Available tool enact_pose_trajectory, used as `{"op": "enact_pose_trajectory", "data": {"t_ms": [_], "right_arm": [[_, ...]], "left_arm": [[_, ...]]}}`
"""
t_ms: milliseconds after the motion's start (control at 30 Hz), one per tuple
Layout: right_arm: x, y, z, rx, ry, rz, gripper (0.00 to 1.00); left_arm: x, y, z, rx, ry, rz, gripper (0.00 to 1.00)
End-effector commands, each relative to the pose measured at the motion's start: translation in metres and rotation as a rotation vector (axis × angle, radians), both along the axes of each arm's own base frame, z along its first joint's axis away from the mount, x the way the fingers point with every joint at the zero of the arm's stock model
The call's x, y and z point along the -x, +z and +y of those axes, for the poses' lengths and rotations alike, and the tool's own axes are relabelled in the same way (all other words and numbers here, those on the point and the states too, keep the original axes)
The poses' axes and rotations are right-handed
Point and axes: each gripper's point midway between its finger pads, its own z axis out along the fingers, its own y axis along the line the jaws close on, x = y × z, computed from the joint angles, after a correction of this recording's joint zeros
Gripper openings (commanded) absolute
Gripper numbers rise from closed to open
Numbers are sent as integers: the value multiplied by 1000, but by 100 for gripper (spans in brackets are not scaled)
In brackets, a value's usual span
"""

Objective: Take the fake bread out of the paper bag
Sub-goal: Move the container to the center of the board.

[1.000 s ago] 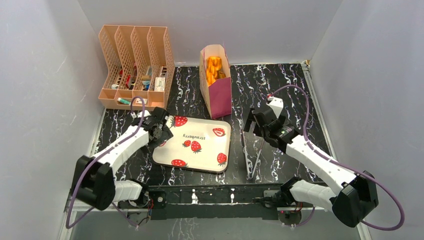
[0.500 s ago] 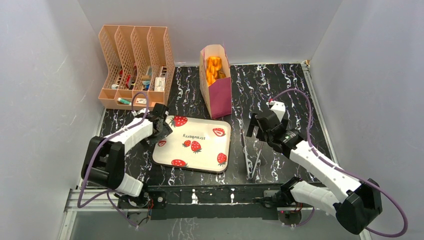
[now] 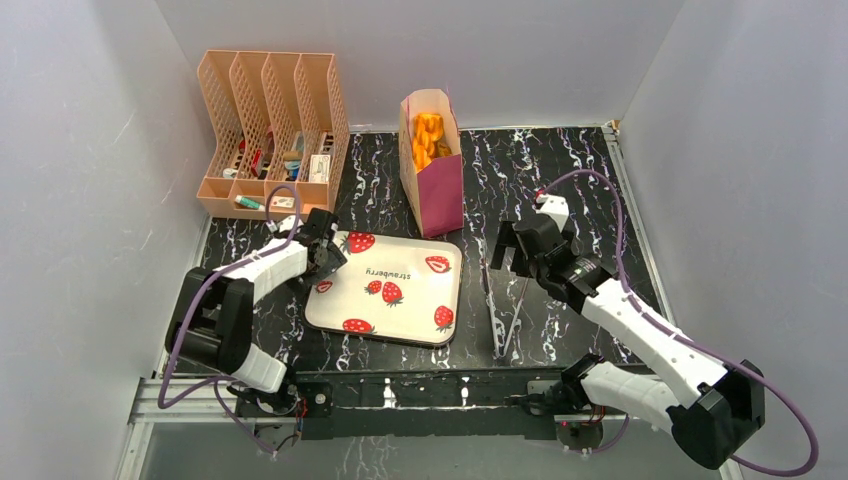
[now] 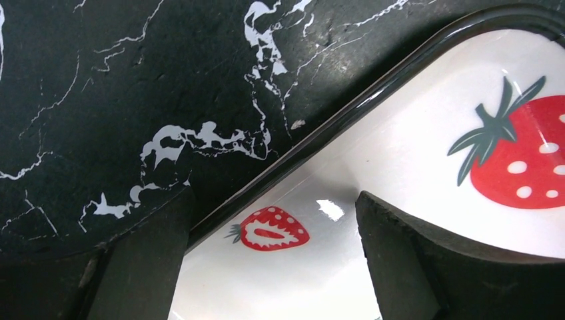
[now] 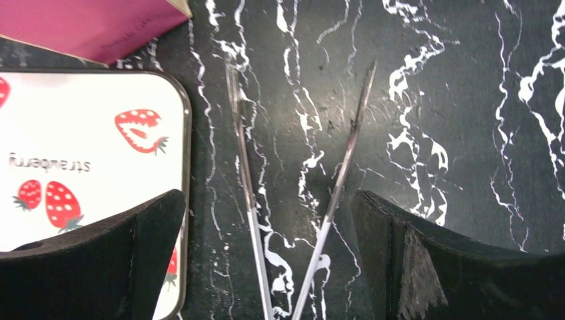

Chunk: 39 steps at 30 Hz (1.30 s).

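The paper bag (image 3: 434,182) stands upright at the back centre, cream with magenta sides; its magenta side shows in the right wrist view (image 5: 86,27). The fake bread (image 3: 429,138), glossy golden-orange pieces, sits inside its open top. My left gripper (image 3: 328,262) is open and empty, low over the left edge of the strawberry tray (image 3: 400,320), which also shows in the left wrist view (image 4: 413,147). My right gripper (image 3: 503,246) is open and empty above the metal tongs (image 3: 503,315), which show in the right wrist view (image 5: 293,200).
A peach plastic file rack (image 3: 272,135) with small items stands at the back left. The tray's right part shows in the right wrist view (image 5: 80,160). White walls enclose the black marbled table (image 3: 560,190).
The left arm has folded back, its gripper staying at the tray's left edge. The right gripper shifted slightly away from me and stays over the tongs.
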Motion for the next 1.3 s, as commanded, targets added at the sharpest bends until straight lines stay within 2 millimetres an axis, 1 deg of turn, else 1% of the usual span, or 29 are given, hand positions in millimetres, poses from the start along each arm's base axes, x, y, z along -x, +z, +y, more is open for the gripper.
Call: {"op": "enact_pose_trajectory", "data": {"t_ms": [0, 100, 200, 233, 267, 300, 367, 433, 467, 567, 667, 800, 933, 967, 1067, 1267], "right_arm": [[-23, 48, 18, -73, 33, -132, 98], [-32, 57, 32, -101, 73, -152, 98], [-49, 78, 48, -133, 118, -216, 98], [-56, 87, 52, -138, 123, -237, 98], [-63, 91, 57, -129, 130, -240, 98], [-70, 100, 61, -125, 138, -253, 98], [-83, 114, 70, -119, 143, -285, 98], [-96, 126, 77, -120, 139, -319, 98], [-101, 132, 80, -118, 140, -330, 98], [-113, 145, 89, -100, 161, -358, 98], [-125, 159, 94, -77, 164, -396, 98], [-140, 176, 96, -54, 144, -441, 98], [-150, 176, 95, -26, 118, -446, 98], [-152, 173, 93, -14, 106, -440, 98], [-154, 165, 84, 19, 62, -430, 98], [-148, 151, 61, 59, -21, -410, 98]], "left_arm": [[36, -33, 1, 14, -44, 153, 86], [43, -43, -4, 46, -51, 182, 81], [50, -50, -10, 85, -45, 193, 69], [52, -51, -12, 97, -45, 194, 65], [53, -52, -13, 109, -47, 196, 60], [54, -53, -14, 116, -49, 199, 55], [55, -53, -17, 130, -58, 203, 44], [53, -52, -20, 142, -77, 203, 34], [51, -52, -22, 148, -88, 200, 30], [47, -52, -25, 157, -113, 205, 24], [44, -54, -29, 172, -126, 210, 17], [41, -56, -35, 196, -151, 210, 16], [36, -59, -44, 228, -212, 215, 14], [34, -59, -47, 242, -229, 214, 12], [30, -60, -63, 299, -301, 212, 0], [31, -62, -92, 287, -447, 249, 0]]}}
